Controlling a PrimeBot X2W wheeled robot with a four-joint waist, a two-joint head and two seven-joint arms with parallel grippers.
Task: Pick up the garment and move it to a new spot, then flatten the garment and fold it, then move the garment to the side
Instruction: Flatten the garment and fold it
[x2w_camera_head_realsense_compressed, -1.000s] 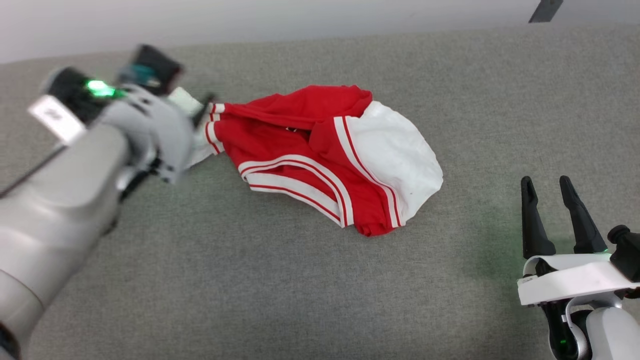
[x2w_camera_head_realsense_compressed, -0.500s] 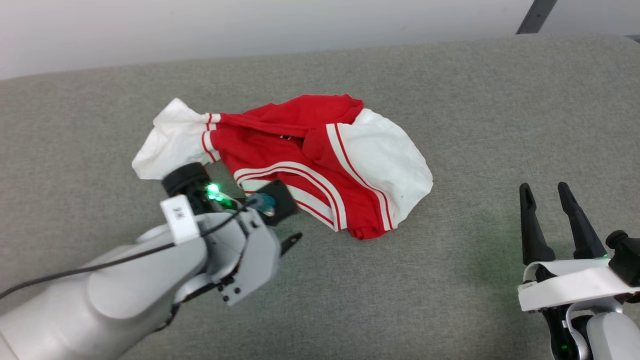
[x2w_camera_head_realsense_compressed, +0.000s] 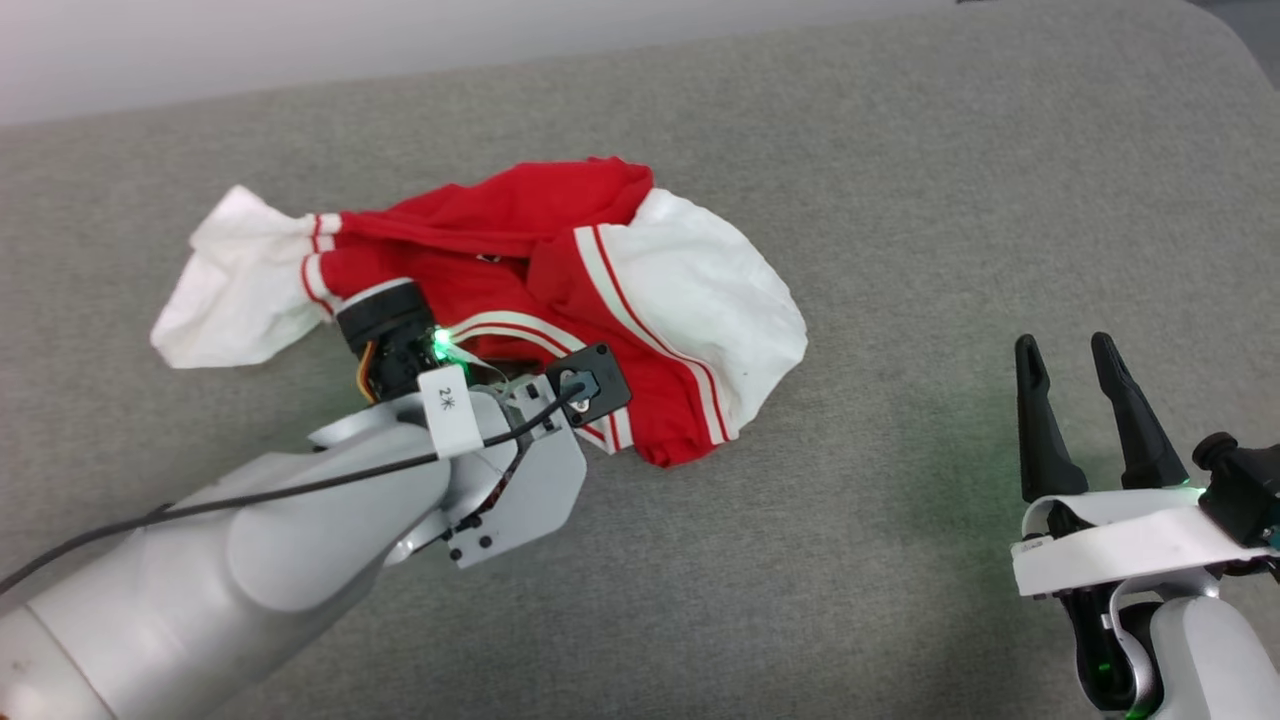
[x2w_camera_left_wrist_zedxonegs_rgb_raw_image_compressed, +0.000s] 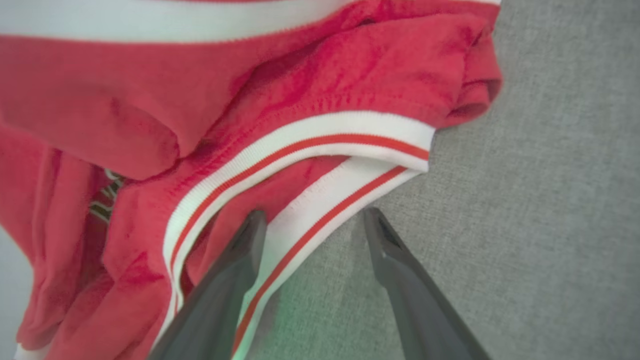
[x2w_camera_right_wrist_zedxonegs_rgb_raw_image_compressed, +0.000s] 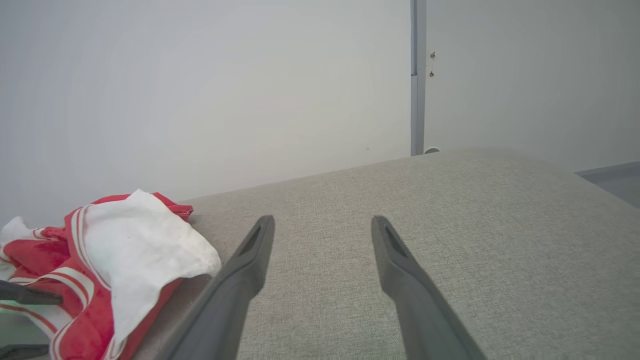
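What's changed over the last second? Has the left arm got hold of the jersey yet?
Not yet. The left gripper has swung from the jersey's far-left white end to its near striped trim, where it sits open with nothing gripped. The jersey lies crumpled as before. The right gripper stays open and idle on the right.

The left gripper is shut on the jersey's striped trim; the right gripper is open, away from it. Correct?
No. The left wrist view shows the left gripper open at the jersey's striped trim; the right gripper is open, away from it.
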